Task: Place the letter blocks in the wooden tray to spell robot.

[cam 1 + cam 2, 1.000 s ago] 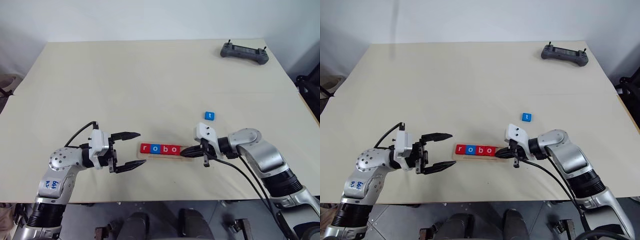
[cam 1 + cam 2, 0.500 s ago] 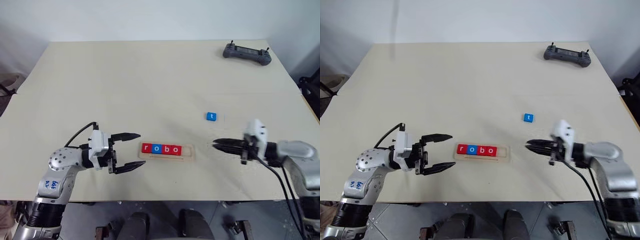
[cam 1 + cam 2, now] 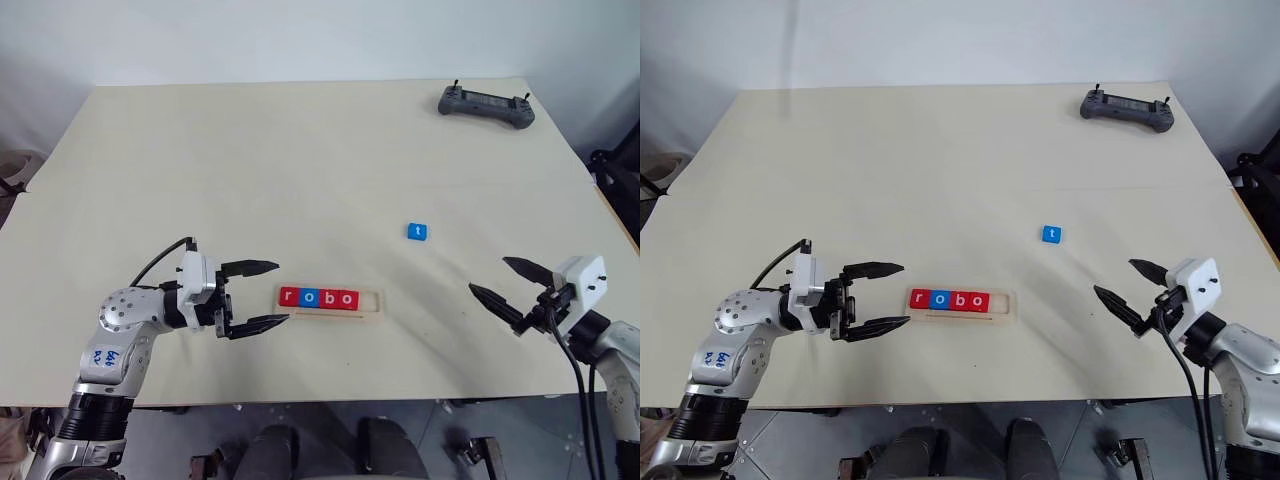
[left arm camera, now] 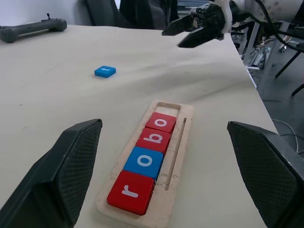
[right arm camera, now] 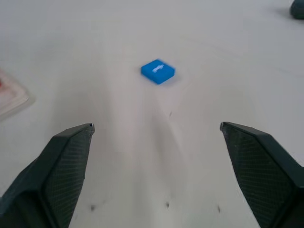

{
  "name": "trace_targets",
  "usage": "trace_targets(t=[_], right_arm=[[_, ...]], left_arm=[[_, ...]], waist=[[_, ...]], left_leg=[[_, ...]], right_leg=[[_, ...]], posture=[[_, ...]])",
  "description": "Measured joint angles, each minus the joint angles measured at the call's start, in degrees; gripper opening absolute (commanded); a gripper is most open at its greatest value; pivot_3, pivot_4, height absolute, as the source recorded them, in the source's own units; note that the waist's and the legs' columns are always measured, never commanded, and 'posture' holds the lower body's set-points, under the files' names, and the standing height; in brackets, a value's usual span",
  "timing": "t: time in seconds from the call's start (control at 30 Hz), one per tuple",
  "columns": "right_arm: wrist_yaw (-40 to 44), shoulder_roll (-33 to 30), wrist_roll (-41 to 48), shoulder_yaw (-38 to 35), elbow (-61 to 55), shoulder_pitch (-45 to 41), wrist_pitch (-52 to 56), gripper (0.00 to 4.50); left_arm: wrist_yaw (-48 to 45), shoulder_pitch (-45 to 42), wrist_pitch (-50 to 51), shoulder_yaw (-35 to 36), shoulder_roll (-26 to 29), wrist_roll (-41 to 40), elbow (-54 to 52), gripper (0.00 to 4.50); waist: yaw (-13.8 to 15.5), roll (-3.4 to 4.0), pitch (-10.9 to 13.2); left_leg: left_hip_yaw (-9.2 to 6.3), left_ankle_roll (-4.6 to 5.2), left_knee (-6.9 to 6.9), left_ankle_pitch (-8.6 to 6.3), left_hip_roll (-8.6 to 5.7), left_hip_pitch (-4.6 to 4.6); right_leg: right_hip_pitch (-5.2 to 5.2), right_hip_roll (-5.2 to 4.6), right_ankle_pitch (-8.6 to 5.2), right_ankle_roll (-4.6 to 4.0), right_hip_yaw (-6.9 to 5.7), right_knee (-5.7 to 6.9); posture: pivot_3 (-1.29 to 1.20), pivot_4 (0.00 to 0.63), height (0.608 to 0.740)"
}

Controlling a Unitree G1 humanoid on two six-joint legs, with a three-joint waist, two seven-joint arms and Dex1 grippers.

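Pale beige worktop (image 3: 300,160), broad and matte, running back to a plain white wall (image 3: 300,40). At its far right corner, near the edge, a dark grey handheld controller (image 3: 486,103) with two short sticks up, lying flat. Beyond the right edge, black chair parts (image 3: 618,165); below the near edge, grey floor (image 3: 330,440).

1. My left arm reaches in from the lower left, bent at the elbow, wrist level.
2. My left gripper (image 3: 262,296) points sideways toward my right, its two black fingers (image 3: 252,267) spread wide apart.
3. My right arm comes in from the lower right corner.
4. My right gripper (image 3: 508,281) points inward toward my left, fingers splayed wide, nothing between them.
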Motion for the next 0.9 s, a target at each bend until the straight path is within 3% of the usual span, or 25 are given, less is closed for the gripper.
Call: trace_targets(t=[0.23, 0.47, 0.7, 0.9], right_arm=[[-4.2, 0.0, 1.6, 6.0, -4.5, -4.6, 9.6, 4.47], [-17.3, 0.4, -3.8, 13.7, -4.1, -18.1, 22.8, 4.47], [-30.5, 9.8, -6.1, 18.5, -0.7, -28.9, 38.9, 4.47], [-39.9, 15.4, -11.2, 19.3, 4.7, -32.8, 40.5, 4.47]], left_arm=[[-0.1, 0.1, -0.2, 0.1, 0.0, 0.1, 0.0, 4.50], [0.6, 1.6, -0.5, 0.1, -0.1, 0.4, -0.6, 4.50], [1.5, 2.7, -0.6, 0.1, -0.2, 0.7, -2.3, 4.50], [2.1, 3.1, -0.6, 0.2, -0.2, 0.7, -2.8, 4.50]], waist=[[0.0, 0.00, 0.0], [-0.1, 0.00, 0.0], [-0.1, 0.00, 0.0], [-0.3, 0.01, 0.0]], left_leg=[[-0.02, 0.00, 0.02, 0.00, -0.01, -0.01], [-0.03, 0.00, 0.01, 0.00, -0.04, -0.04], [-0.09, 0.00, 0.01, 0.00, -0.04, -0.07], [-0.07, 0.00, 0.00, 0.00, -0.11, -0.10]], right_leg=[[0.00, -0.02, 0.00, 0.00, 0.01, 0.00], [-0.06, -0.05, 0.00, 0.00, 0.03, 0.00], [-0.11, -0.05, 0.00, 0.00, 0.01, 0.07], [-0.23, -0.07, 0.00, 0.00, 0.02, 0.48]], posture=[[0.00, 0.150, 0.740], [0.00, 0.150, 0.740], [0.00, 0.150, 0.740], [0.00, 0.150, 0.740]])
